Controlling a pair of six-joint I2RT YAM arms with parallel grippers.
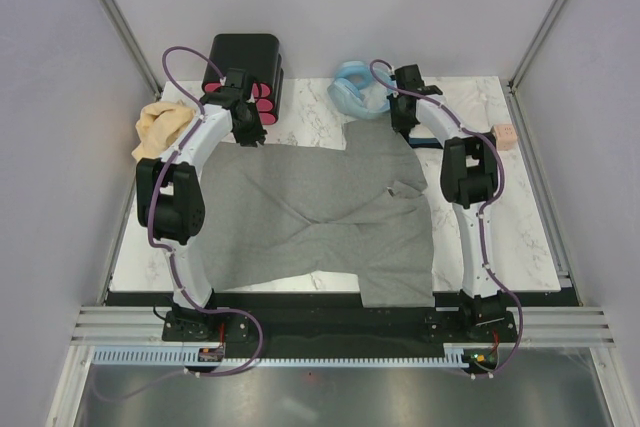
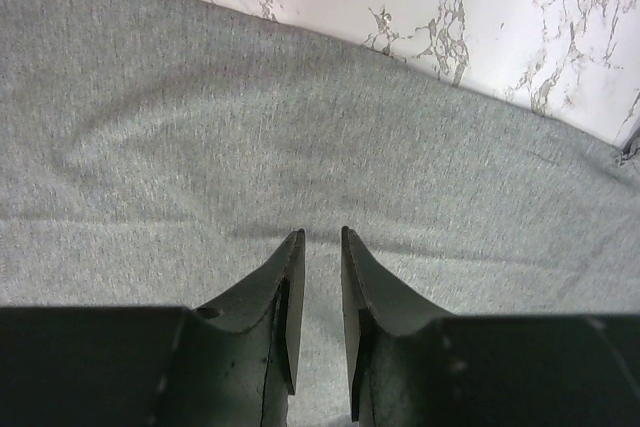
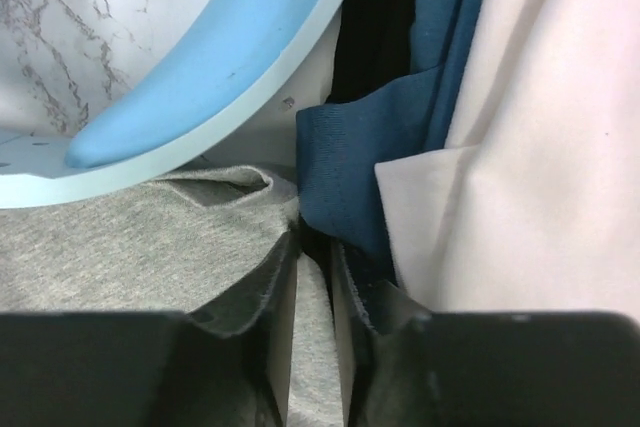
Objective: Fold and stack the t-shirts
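A large heather-grey t-shirt (image 1: 320, 217) lies spread and wrinkled over the middle of the marble table (image 1: 520, 217). My left gripper (image 1: 248, 137) is at its far left corner. In the left wrist view the jaws (image 2: 322, 235) stand close together, above the grey cloth (image 2: 300, 127), with cloth visible through the narrow gap. My right gripper (image 1: 403, 127) is at the shirt's far right corner. There its jaws (image 3: 315, 237) pinch a fold of grey cloth (image 3: 130, 247), hard against a navy t-shirt (image 3: 350, 167) and a whitish t-shirt (image 3: 540, 147). A tan-yellow t-shirt (image 1: 160, 127) is bunched at the far left.
A black box with pink drawers (image 1: 245, 62) stands behind the left gripper. A light-blue curved object (image 1: 350, 92) lies behind the right gripper and fills the top left of the right wrist view (image 3: 220, 57). A small pink object (image 1: 505, 137) sits near the right edge.
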